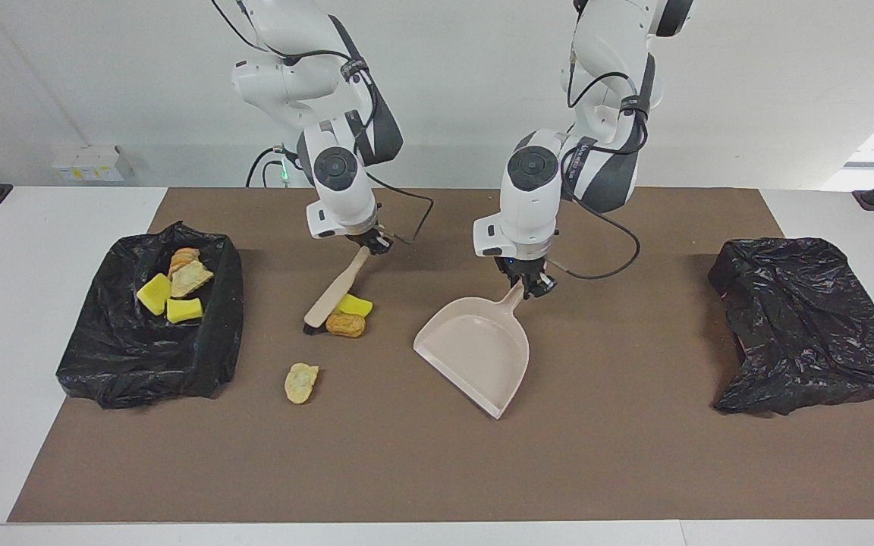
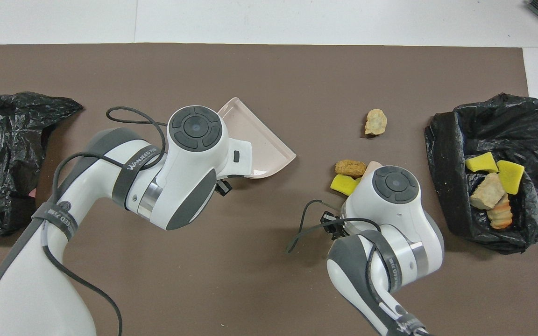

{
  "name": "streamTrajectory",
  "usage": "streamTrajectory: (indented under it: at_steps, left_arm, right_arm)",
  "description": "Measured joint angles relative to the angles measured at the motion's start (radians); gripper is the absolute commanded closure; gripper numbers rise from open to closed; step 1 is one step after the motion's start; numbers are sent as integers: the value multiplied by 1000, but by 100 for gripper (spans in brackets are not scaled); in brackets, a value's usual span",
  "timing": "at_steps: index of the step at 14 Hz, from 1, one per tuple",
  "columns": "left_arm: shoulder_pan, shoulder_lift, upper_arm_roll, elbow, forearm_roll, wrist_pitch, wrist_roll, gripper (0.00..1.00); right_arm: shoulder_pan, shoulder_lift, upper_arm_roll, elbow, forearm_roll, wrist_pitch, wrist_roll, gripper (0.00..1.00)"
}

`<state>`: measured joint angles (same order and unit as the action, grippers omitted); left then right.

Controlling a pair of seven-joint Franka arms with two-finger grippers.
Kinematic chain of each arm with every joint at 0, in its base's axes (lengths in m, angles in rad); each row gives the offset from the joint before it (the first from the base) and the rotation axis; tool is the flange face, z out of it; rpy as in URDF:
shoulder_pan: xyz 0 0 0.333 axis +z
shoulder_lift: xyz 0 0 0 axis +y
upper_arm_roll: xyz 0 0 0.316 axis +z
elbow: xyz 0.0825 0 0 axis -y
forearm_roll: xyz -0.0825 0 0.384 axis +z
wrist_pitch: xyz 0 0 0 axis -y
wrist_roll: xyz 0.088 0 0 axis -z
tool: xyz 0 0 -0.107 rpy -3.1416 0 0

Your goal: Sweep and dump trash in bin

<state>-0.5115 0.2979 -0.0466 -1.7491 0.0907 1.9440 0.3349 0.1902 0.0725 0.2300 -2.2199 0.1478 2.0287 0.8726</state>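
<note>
My right gripper [image 1: 376, 244] is shut on the handle of the beige brush [image 1: 334, 292], whose bristles rest on the mat. A yellow sponge chunk [image 1: 354, 305] [image 2: 343, 184] lies against the brush head and touches a brown nugget [image 1: 346, 324] [image 2: 350, 168]. A pale pastry scrap [image 1: 300, 381] [image 2: 375, 122] lies alone, farther from the robots. My left gripper [image 1: 532, 284] is shut on the handle of the beige dustpan [image 1: 475, 353] [image 2: 262, 151], its mouth turned toward the scraps. The black-bagged bin [image 1: 217, 326] [image 2: 442, 163] holds yellow and tan trash [image 1: 179, 292].
A second crumpled black bag [image 1: 809, 326] [image 2: 3, 158] lies at the left arm's end of the table. The brown mat [image 1: 407, 470] covers most of the table, with white table edge around it. In the overhead view both wrists hide their grippers.
</note>
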Motion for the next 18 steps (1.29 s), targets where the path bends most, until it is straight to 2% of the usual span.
streamTrajectory:
  at_steps: [5,9,15,18]
  left_arm:
    - [4,-28,-9,-91,1,127,207,100]
    - [-13,-56,-19,-162,2,210,324,100]
    - [-55,-68,-20,-199,6,238,346,100]
    - [-58,-75,-20,-207,9,246,350,100]
  right_arm:
    - [22,17,1,21,23,13,0,100]
    - [110,16,5,25,66,14,0,100]
    - [145,15,53,37,73,15,-59,100]
    - [146,15,80,77,73,16,-125,100]
